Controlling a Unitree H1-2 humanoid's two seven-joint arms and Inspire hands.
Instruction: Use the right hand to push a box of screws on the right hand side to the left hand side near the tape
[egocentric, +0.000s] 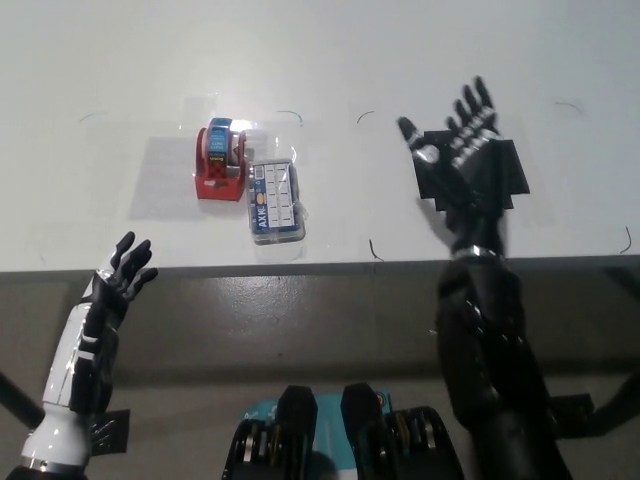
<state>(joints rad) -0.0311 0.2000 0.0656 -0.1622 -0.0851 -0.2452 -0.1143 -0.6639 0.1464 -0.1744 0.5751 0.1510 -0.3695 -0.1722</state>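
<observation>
A clear box of screws (274, 202) with a blue label lies flat on the white table (330, 70), touching the right side of a red tape dispenser (221, 162). My black right hand (460, 160) is open, fingers spread, raised over the black patch at the right, well clear of the box. My white left hand (118, 282) rests open below the table's front edge at the lower left.
A black cross-shaped patch (500, 170) is on the table at the right, partly covered by my right hand. Faint pen marks dot the tabletop. The table's front edge (300, 265) runs across the picture below the box.
</observation>
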